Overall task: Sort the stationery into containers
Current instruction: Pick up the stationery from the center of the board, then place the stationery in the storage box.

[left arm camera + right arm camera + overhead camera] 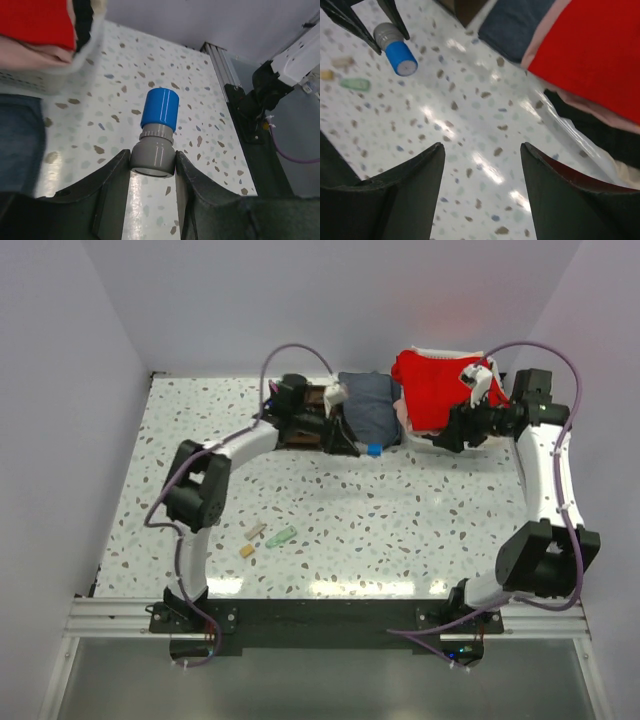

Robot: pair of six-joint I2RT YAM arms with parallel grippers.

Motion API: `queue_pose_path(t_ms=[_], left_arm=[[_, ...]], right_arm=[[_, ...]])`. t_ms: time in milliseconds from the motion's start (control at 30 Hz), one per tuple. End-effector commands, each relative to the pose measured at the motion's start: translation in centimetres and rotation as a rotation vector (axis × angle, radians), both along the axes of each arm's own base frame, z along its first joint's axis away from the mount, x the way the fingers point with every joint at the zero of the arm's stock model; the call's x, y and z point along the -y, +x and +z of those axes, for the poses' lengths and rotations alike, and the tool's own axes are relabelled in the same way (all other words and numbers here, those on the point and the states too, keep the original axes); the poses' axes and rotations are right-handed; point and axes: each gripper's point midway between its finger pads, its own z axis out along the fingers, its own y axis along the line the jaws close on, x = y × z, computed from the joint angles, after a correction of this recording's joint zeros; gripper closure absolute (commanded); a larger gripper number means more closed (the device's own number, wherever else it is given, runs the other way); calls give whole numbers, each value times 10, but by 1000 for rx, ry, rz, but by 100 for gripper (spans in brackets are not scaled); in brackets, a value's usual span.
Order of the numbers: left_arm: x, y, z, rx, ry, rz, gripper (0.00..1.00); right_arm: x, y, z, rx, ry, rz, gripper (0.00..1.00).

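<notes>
My left gripper [152,165] is shut on a grey glue stick with a blue cap [160,107], holding it above the speckled table. In the top view this gripper [358,443] is at the back centre, the blue cap [374,449] sticking out to its right, beside the dark brown organizer [314,400], which the arm mostly hides. My right gripper [482,150] is open and empty over bare table; in the top view it [438,436] is below the red cloth. A pale green piece [281,537] and two tan blocks [255,532] [247,551] lie at front left.
A folded dark blue cloth [370,405] lies right of the organizer. A red cloth [435,390] sits on pink and dark clothes in a white mesh basket [50,80] at the back right. Grey walls enclose the table on three sides.
</notes>
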Motion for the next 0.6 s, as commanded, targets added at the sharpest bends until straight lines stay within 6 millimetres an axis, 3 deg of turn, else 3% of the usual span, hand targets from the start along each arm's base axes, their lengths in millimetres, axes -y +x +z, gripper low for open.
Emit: queue_pose_path(t_ms=[0, 67, 100, 133, 233, 300, 333, 367, 400, 567], left_arm=[[-54, 6, 133, 74, -201, 86, 100], [-69, 21, 153, 108, -221, 172, 100], [-73, 27, 157, 131, -226, 203, 100], [-77, 33, 160, 143, -224, 231, 100], [-75, 45, 160, 174, -215, 279, 100], [-71, 48, 151, 191, -202, 278, 100], [-66, 46, 147, 172, -181, 271, 100], [-63, 50, 140, 184, -170, 276, 100], [-59, 49, 138, 186, -165, 272, 100], [-33, 45, 128, 219, -140, 246, 100]], right_arm=[[-50, 21, 45, -151, 445, -25, 34], [-67, 32, 61, -286, 646, -117, 33], [-71, 45, 62, -280, 679, -110, 32], [-90, 45, 65, -313, 681, -89, 32], [-121, 59, 78, -368, 720, -71, 31], [-124, 74, 98, -324, 726, -87, 30], [-123, 86, 93, -348, 735, -117, 30], [-122, 93, 103, -321, 738, -123, 30], [-132, 94, 104, -326, 734, -107, 30], [-135, 95, 91, -401, 768, -132, 31]])
